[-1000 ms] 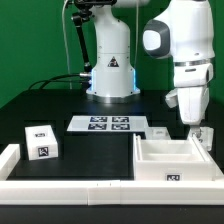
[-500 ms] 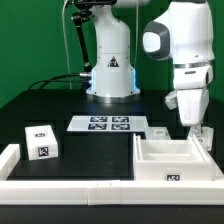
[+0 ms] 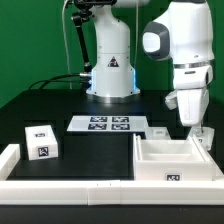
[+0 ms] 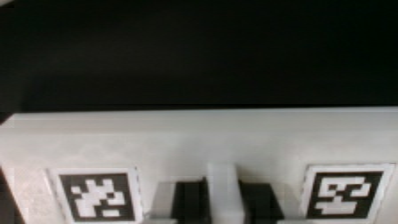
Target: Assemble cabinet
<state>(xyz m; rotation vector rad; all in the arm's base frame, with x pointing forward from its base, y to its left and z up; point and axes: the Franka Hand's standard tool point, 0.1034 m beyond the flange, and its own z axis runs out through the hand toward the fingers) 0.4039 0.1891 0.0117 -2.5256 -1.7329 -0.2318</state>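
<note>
Your gripper (image 3: pixel 197 131) is at the small tagged white piece behind the cabinet (image 3: pixel 152 166), jaws narrow, apparently pinching it. Step: grasping the small piece. Next needs a lift, then carrying it to the cabinet.

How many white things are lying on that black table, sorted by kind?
Cabinet: 1
Small tagged block: 1
Marker board: 1
Border rail: 1
Small white piece beside the marker board, too small to identify: 1
Small tagged piece at the gripper: 1
Total: 6
</note>
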